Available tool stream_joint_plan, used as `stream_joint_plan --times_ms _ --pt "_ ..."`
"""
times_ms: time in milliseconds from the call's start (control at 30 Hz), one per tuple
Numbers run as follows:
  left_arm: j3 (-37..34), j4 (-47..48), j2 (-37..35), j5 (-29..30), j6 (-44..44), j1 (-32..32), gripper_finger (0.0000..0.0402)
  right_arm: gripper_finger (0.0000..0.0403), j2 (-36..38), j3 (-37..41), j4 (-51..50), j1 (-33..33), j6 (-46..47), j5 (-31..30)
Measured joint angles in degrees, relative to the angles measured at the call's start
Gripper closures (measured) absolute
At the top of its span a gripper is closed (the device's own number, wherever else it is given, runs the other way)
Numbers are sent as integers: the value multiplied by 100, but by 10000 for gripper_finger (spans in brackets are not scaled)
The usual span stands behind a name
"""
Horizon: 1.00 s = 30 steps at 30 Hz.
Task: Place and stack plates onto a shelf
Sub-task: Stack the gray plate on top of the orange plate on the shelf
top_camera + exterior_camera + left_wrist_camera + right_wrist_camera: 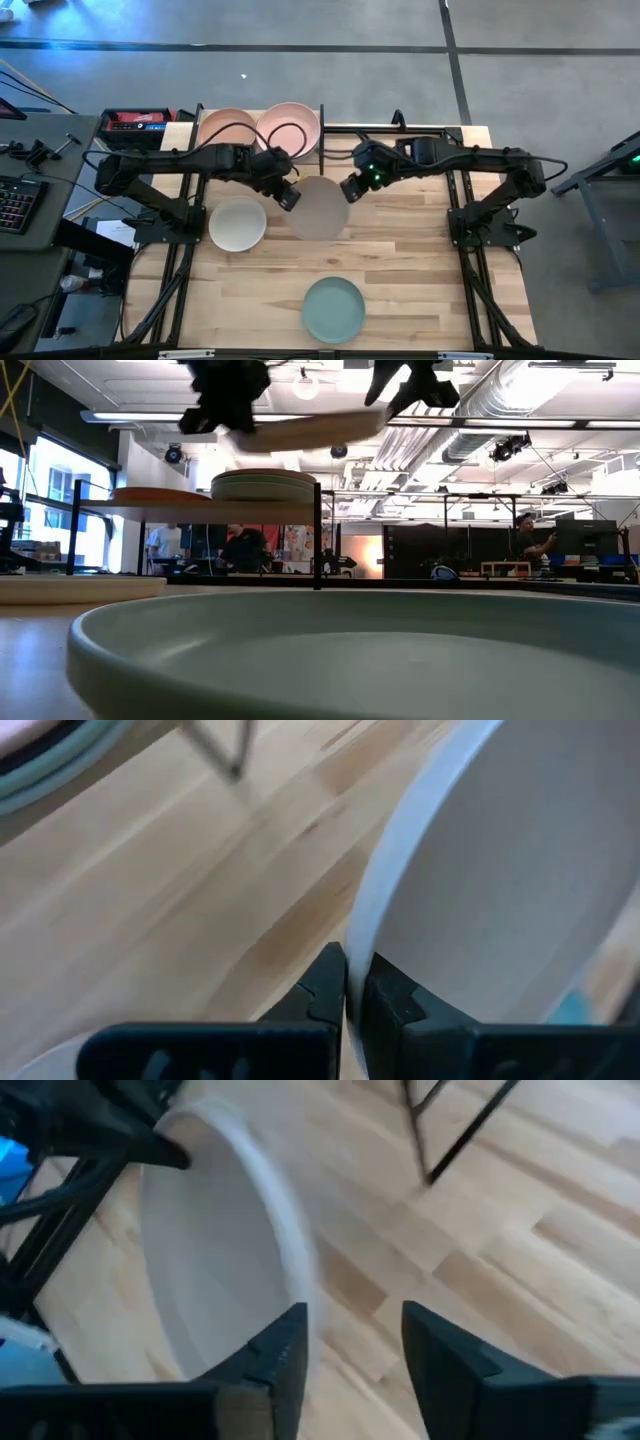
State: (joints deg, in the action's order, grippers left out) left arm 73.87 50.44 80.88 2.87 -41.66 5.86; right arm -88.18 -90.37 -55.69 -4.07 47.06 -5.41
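Plate held above the table, centre frame.
We are pinching the beige plate (319,208) with our left gripper (289,197); our right gripper (350,188) is gaping beside its rim.

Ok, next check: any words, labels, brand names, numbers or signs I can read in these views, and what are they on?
None can be read.
The red box beside the table's far left corner has pale marks on top, too small to read.
The keyboard at the left edge: key legends too small.
The room's back wall in the low view shows coloured posters, too blurred.
The plates, including the beige plate held aloft, carry no print.
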Motion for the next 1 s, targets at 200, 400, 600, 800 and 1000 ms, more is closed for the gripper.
stream_joint_plan --times_ms 200,400,600,800,1000 --pt "-2 662 -24 1 279 374 397 244 192 0 -25 -290 -66 53" --pt "50 733 -302 -159 488 880 397 243 332 0 -12 -610 -872 59" --pt "50 901 -844 -190 455 1494 397 243 338 0 -10 -1010 -1662 70" --pt "50 983 -1400 -72 273 2407 397 243 338 0 6 -1392 -2343 114" --pt "50 987 -1832 -29 31 3424 397 243 338 0 4 -1708 -3070 223"
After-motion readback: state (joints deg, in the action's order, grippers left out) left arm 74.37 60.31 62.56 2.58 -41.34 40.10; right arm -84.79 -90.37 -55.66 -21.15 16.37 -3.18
